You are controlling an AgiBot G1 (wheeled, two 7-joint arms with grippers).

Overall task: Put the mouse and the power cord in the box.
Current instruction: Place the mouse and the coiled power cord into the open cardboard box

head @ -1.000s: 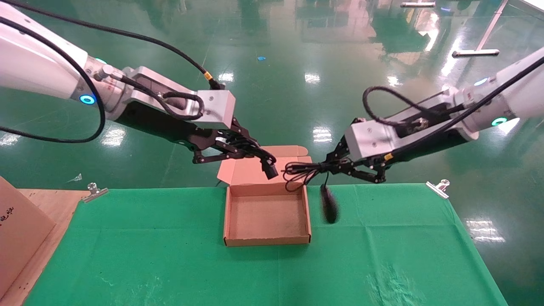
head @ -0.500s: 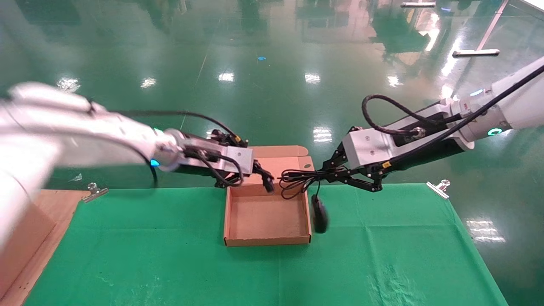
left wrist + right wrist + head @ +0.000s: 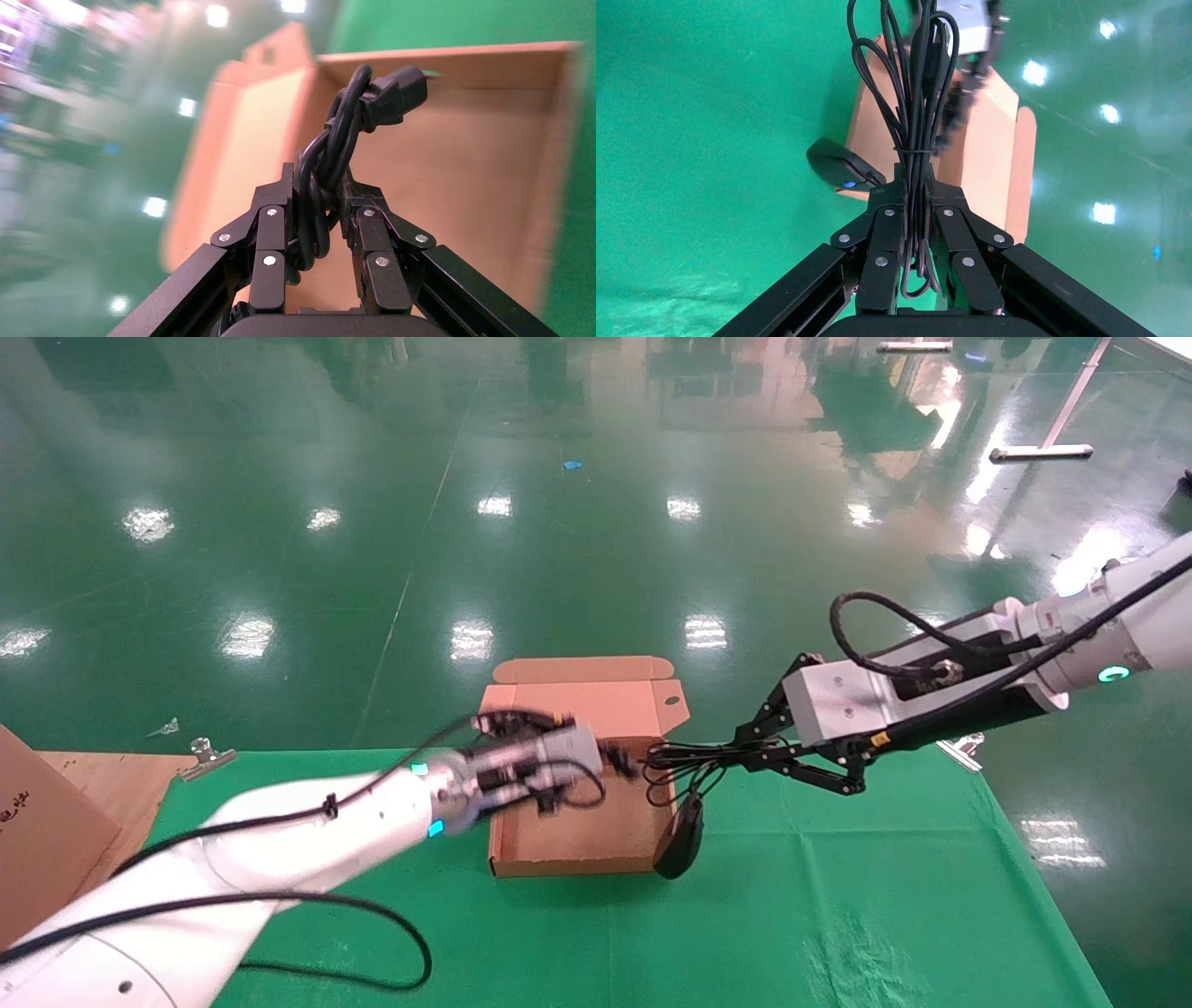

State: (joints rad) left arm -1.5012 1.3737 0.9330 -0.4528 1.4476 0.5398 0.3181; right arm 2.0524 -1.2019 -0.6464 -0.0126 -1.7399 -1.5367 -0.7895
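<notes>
The brown cardboard box (image 3: 577, 864) lies open on the green cloth, its lid (image 3: 587, 696) folded back. My left gripper (image 3: 622, 764) hangs low over the box's far side, shut on the coiled black power cord (image 3: 329, 165), whose plug (image 3: 398, 95) points into the box (image 3: 464, 182). My right gripper (image 3: 736, 755) hovers just right of the box, shut on the mouse's bundled thin cable (image 3: 916, 133). The black mouse (image 3: 680, 845) dangles from it at the box's right front corner, outside the wall; it also shows in the right wrist view (image 3: 838, 167).
The green cloth (image 3: 838, 896) covers the table and is held by binder clips (image 3: 207, 754) at the far corners. A large cardboard carton (image 3: 37, 840) stands on the bare wood at the left edge. Shiny green floor lies beyond.
My left arm has swung down and forward, lowering the power cord from above the lid to just over the box. The right gripper has dropped slightly, and the mouse has swung left to the box's corner.
</notes>
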